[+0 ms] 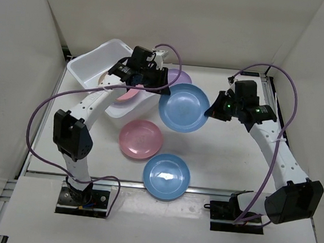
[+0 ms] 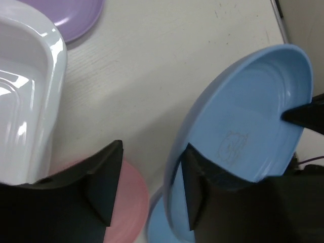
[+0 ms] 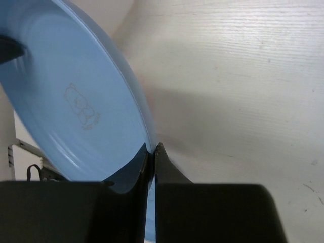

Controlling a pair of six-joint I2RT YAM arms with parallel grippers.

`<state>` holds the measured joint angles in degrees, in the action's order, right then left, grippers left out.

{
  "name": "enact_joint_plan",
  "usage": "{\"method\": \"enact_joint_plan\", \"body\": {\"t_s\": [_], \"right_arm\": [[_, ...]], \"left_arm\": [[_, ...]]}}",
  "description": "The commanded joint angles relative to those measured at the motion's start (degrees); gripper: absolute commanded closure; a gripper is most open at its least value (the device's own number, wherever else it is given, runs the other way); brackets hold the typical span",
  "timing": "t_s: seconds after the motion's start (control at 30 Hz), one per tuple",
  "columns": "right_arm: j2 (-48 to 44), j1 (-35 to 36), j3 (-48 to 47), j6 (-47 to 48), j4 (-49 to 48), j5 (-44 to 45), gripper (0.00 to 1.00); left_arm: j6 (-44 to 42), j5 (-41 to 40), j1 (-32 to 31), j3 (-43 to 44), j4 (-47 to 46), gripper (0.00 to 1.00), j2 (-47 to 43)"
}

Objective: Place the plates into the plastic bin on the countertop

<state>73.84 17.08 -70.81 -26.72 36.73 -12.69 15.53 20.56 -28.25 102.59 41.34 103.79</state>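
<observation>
Above the middle of the countertop (image 1: 222, 156), a little toward its far edge, a pale blue plate (image 1: 184, 107) hangs tilted on its side, clear of the surface. It is round, shallow and matte, with a raised rim and a faint outline drawing at the centre of its inner face. The right gripper (image 3: 153, 149) pinches the plate's rim on the side toward the right edge, its two fingers pressed together with only the thin rim between them. On the opposite side, the left gripper (image 2: 153, 149) is partly open; the plate's rim sits between its fingers, one finger lying across the inner face.

Below the held plate, a pink plate (image 1: 141, 139) lies flat near the counter's middle, and a second blue plate (image 1: 166, 176) lies flat beside the near edge. A purple plate (image 1: 178, 77) lies by the far edge, just beside the plastic bin (image 1: 86, 71). That white bin sits at an angle in the far left corner, with something pink inside it, partly hidden by the left arm.
</observation>
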Motion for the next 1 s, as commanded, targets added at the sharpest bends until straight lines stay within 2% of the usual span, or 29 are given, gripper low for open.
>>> {"method": "enact_joint_plan", "body": {"t_s": [0.0,0.07,0.13,0.17,0.2,0.23,0.3,0.37,0.43,0.47,0.53,0.57,0.63,0.7,0.87,0.97], "right_arm": [[-1.34,0.41,-3.46,0.44,-4.3,-4.71,1.0],[-0.2,0.23,-3.46,0.35,-5.26,-6.11,1.0],[0.77,0.32,-3.72,0.35,-5.53,-6.73,1.0],[1.3,0.32,-4.25,0.35,-5.53,-7.08,1.0],[1.82,0.32,-4.69,0.7,-5.53,-7.0,1.0],[2.87,0.41,-5.13,0.97,-5.44,-6.83,0.95],[3.76,0.24,-6.53,1.06,-5.53,-6.04,0.79],[5.08,0.32,-8.11,1.23,-5.35,-6.38,0.55],[6.04,0.32,-8.91,1.06,-5.53,-6.74,0.44],[6.83,0.32,-9.26,0.88,-5.53,-6.82,0.33],[7.72,0.06,-10.4,0.44,-5.62,-7.35,0.27],[8.68,0.06,-10.75,0.44,-5.7,-7.7,0.16],[9.47,-0.29,-11.81,0.27,-5.44,-7.62,0.07],[10.44,-0.64,-12.42,0.53,-4.74,-7.0,0.01],[11.5,-5.2,-11.81,-0.26,-4.39,-5.86,0.01],[13.34,-8.63,-12.07,-1.14,-4.82,-4.2,0.01]], "left_arm": [[-0.94,2.73,-0.31,0.51,-0.74,0.56,-1.04],[-1.2,3.08,-0.4,1.21,-0.82,0.73,-1.13],[-1.47,2.82,-0.23,1.48,-0.65,0.85,-1.48],[-1.38,1.87,-0.31,1.48,-0.74,0.9,-1.92],[-1.29,1.42,0.03,1.48,-0.74,0.9,-2.27],[-1.38,1.07,0.3,1.48,-0.82,0.9,-2.62],[-0.59,-0.59,1.87,1.65,-0.82,0.9,-3.5],[0.73,-1.74,3.72,1.91,-0.82,0.9,-4.64],[2.48,-2.1,8.11,1.74,-1.26,0.9,-5.87],[3.1,-1.93,9.69,1.65,-2.22,0.9,-6.4],[4.59,-0.96,14.61,1.39,-3.19,0.9,-8.07],[5.12,-0.52,16.28,1.22,-4.33,0.9,-8.6],[6.87,-0.34,21.19,0.17,-5.3,0.9,-9.83],[7.93,-0.6,24.45,-0.89,-6.27,0.9,-10.27],[9.52,-3.67,32.37,-4.58,-6.45,0.9,-8.52],[9.43,-6.13,33.78,-5.38,-6.01,0.9,-5.53]]}}
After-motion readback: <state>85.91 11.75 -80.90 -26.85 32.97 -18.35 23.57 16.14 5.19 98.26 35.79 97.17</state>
